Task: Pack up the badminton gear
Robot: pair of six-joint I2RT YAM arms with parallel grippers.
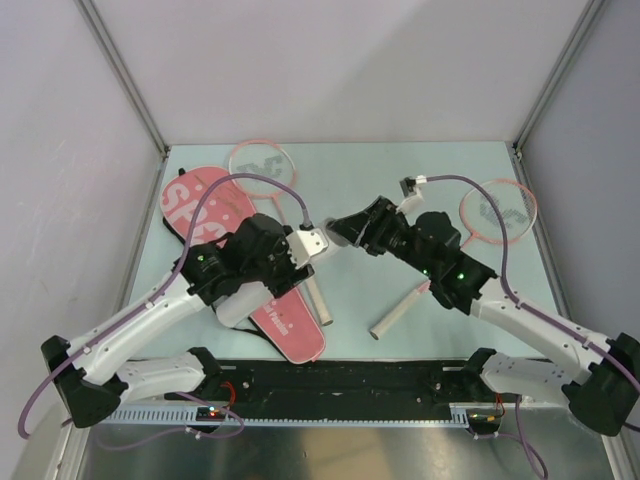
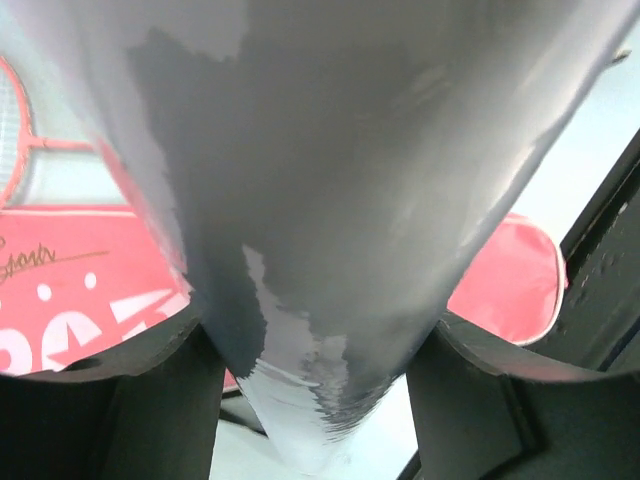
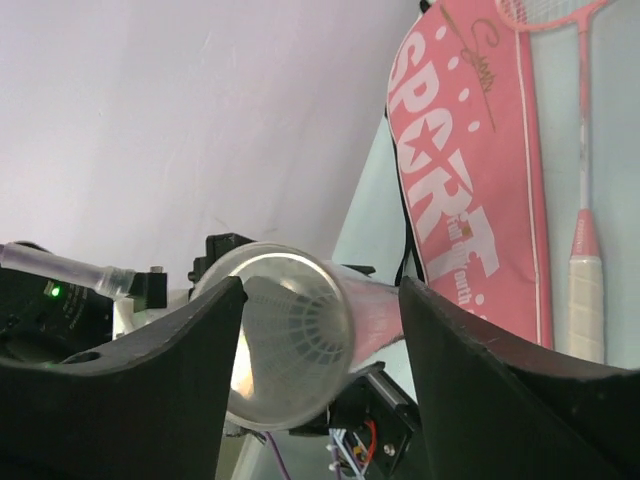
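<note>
The left gripper point(image 2: 320, 400) is clenched on the long white tube point(image 2: 320, 200), which fills the middle of the left wrist view. The right gripper point(image 3: 318, 330) stands released, its fingers point(image 3: 520, 390) spread either side of the tube's open mouth at lower centre of the right wrist view, a white shuttlecock point(image 3: 295, 325) showing inside. The pink bag point(image 3: 470, 170) lettered "SPORT" lies upper right there, a pink-rimmed racket point(image 3: 584, 290) beside it; in the top view the second racket point(image 1: 497, 210) lies at the right of the table point(image 1: 350, 170).
</note>
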